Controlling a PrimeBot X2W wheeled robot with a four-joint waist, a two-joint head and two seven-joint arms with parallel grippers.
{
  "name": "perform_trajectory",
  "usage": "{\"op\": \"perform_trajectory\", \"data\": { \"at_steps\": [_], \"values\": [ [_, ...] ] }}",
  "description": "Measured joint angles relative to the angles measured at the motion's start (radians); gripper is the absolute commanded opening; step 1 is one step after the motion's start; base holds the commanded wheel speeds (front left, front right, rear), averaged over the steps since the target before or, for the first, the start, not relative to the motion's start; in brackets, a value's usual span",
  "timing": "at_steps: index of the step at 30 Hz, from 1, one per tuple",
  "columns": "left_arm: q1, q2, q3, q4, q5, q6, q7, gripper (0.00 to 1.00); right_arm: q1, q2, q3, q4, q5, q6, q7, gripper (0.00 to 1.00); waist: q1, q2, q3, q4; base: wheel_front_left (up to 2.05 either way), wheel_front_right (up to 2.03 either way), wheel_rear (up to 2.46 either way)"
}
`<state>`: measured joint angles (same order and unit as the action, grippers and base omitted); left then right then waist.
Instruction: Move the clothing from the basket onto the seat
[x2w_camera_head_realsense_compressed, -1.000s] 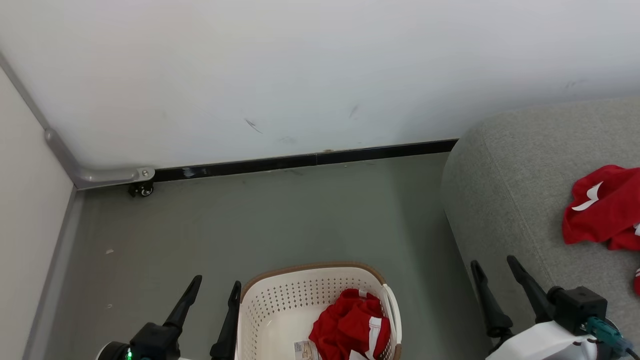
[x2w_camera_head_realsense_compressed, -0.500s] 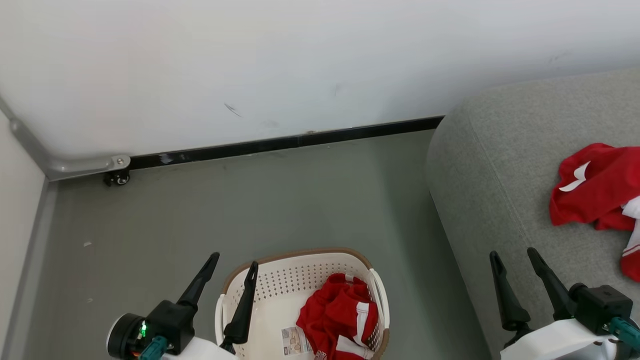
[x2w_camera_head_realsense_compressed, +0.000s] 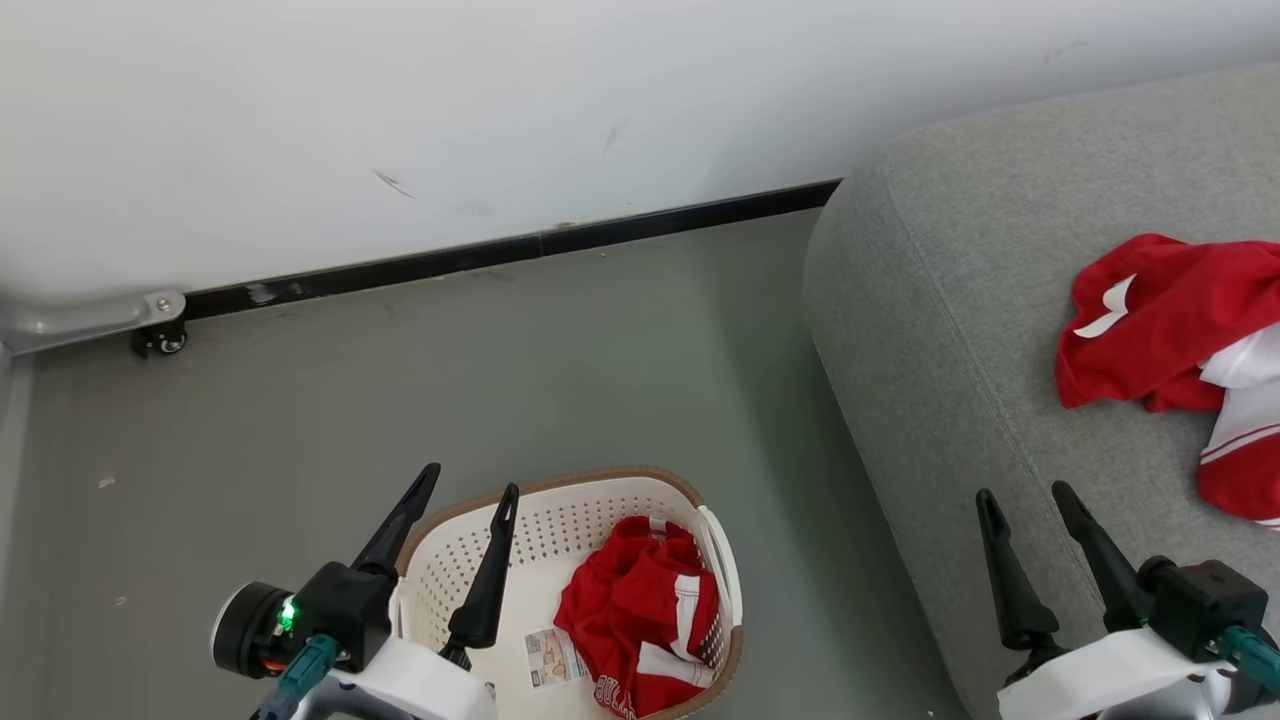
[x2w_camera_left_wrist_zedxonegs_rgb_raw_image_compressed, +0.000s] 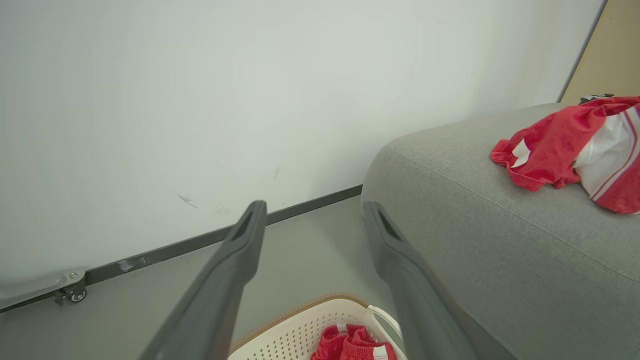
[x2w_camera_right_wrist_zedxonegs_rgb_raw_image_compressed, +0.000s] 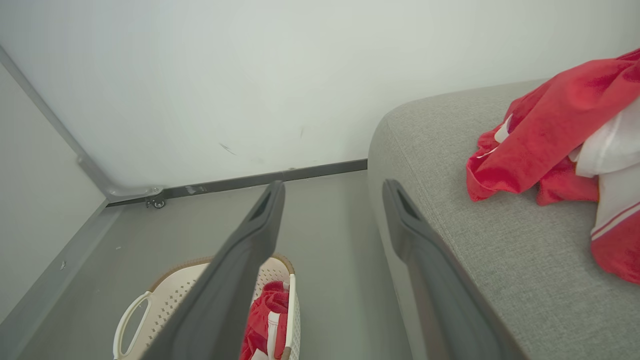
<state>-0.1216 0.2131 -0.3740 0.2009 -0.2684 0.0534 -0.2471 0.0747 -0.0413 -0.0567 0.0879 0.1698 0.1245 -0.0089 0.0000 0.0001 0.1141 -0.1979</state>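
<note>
Now, at the bottom of the head view, your left gripper (x2w_camera_head_realsense_compressed: 472, 480) hangs empty, its two dark fingers spread wide, over the left rim of the cream perforated plastic basket (x2w_camera_head_realsense_compressed: 600, 478). Bring it rightward and down onto the crumpled red-and-white garment (x2w_camera_head_realsense_compressed: 640, 620) in the basket's right half; pinch a raised fold, not the wall. At lower right, your right gripper (x2w_camera_head_realsense_compressed: 1022, 492) is equally wide and empty at the edge of the large light-grey fabric seat (x2w_camera_head_realsense_compressed: 930, 350). Farther, at the right edge, red-and-white clothes (x2w_camera_head_realsense_compressed: 1160, 320) already lie there; drop alongside them.
</note>
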Motion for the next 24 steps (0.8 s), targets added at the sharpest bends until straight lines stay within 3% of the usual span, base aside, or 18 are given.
{"op": "perform_trajectory", "data": {
  "at_steps": [24],
  "values": [
    [-0.158, 0.007, -0.076, 0.091, 0.063, -0.063, 0.037, 1.0, -0.066, 0.002, 0.0, -0.023, 0.012, 0.0, -0.025, 1.0, 0.0, 0.0, 0.116, -0.106, 0.0, 0.0, 0.0]
  ]
}}
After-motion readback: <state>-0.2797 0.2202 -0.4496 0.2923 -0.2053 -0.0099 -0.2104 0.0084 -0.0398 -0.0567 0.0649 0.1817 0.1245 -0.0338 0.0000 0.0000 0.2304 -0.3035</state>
